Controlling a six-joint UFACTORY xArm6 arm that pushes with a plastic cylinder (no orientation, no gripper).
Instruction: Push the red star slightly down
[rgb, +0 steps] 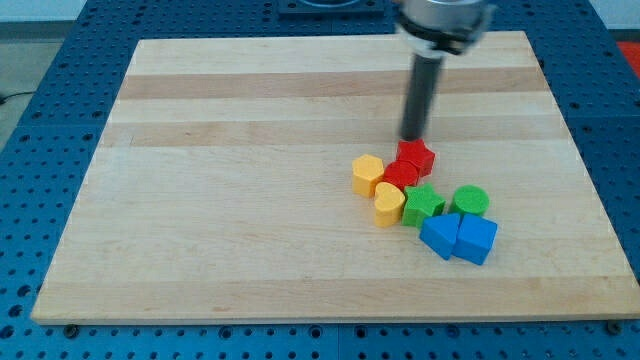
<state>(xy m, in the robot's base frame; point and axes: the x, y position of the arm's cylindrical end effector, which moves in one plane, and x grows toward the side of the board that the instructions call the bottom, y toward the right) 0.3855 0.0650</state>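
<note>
The red star (417, 157) sits at the top of a cluster of blocks right of the board's middle. My tip (412, 137) stands just above it toward the view's top, touching or nearly touching its upper edge. A second red block (401, 175) lies against the star's lower left. A yellow hexagon-like block (367, 173) is to the left, a yellow heart-like block (389, 205) below it. A green star (423, 203) and a green cylinder (470, 201) lie below the red star. Two blue blocks (440, 235) (475, 239) sit at the cluster's bottom.
The wooden board (250, 200) rests on a blue perforated table (40, 150). The arm's round body (445, 20) hangs over the board's top edge.
</note>
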